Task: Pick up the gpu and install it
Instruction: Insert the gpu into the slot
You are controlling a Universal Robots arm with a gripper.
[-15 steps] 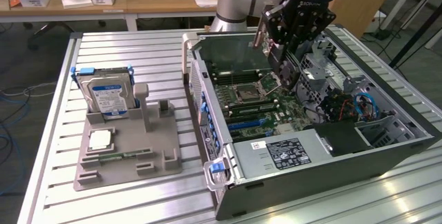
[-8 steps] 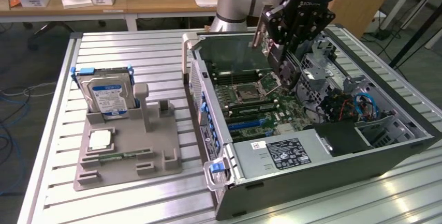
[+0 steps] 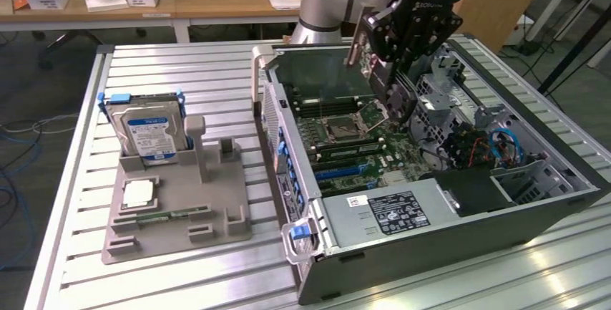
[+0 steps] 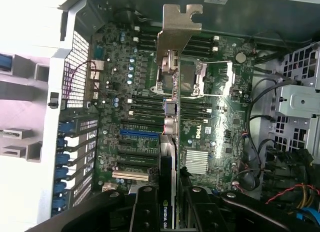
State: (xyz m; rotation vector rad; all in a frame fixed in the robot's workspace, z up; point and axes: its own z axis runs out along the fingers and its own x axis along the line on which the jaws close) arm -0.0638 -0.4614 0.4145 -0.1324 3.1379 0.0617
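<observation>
The gpu (image 4: 168, 157) is a thin dark card seen edge-on in the wrist view, with its silvery bracket (image 4: 178, 32) at the far end. My gripper (image 4: 170, 212) is shut on it, one black finger (image 4: 145, 212) on each side of the card. In the exterior view the gripper (image 3: 390, 74) hangs above the open computer case (image 3: 430, 245), holding the gpu (image 3: 393, 102) upright well above the motherboard (image 3: 363, 145). The card hovers over the processor socket and the memory slots, short of the blue expansion slots (image 4: 140, 135).
A grey fixture tray (image 3: 214, 181) lies on the slatted table at the exterior view's left. It holds an upright silver hard drive (image 3: 148, 134), a small white chip (image 3: 139, 193) and a narrow memory stick (image 3: 172, 215). Cables and drive cages (image 3: 487, 145) crowd the case's right side.
</observation>
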